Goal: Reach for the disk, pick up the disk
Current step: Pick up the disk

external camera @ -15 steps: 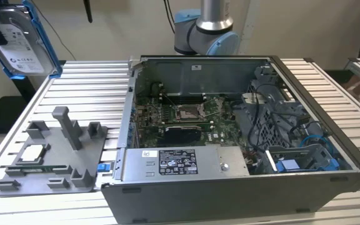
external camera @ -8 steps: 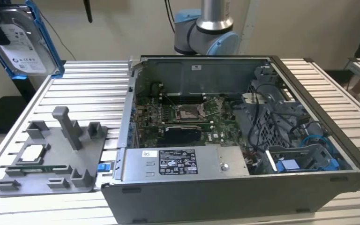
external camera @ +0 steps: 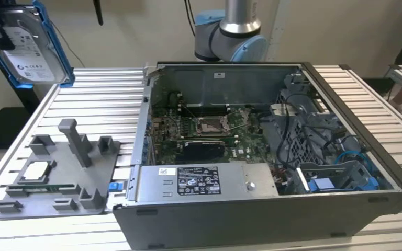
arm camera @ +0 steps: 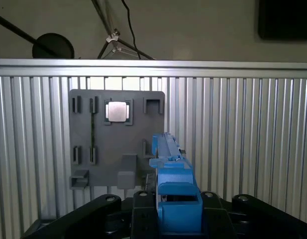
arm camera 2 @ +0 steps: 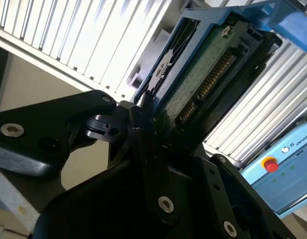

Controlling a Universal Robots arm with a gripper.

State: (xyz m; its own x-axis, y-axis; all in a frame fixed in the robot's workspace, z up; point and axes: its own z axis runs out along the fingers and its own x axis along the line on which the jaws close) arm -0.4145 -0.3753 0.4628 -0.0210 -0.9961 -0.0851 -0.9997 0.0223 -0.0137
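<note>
**Disk up in the air, clamped tight**

Closest in, the pincer (arm camera 2: 143, 117) is closed right down on the disk (arm camera 2: 193, 82). In the second wrist view its black jaws pinch one end. The green circuit board (arm camera 2: 215, 55) and its connector row face the camera, and the blue bracket (arm camera 2: 287, 17) runs round the rim. In the first wrist view the disk stands edge-on out of the pincer. So the pick looks done and this is the hold. To my eye, what matters now is a steady squeeze on the bracket edges rather than the board, with no tilt that could let it slide.

Beyond the disk, the grey holder plate (arm camera: 101, 149) lies on the ribbed surface (arm camera: 243, 139), with a small square chip (arm camera: 117, 111) seated in one pocket. In the exterior view the disk hangs high at the exterior view's left, well apart from the open computer case (external camera: 271, 219). Its white label (external camera: 23, 39) carries dark print, too small to make out. The same goes for the sticker (external camera: 197, 180) on the case's metal box. Farthest back stands the arm (external camera: 229, 39).
</note>
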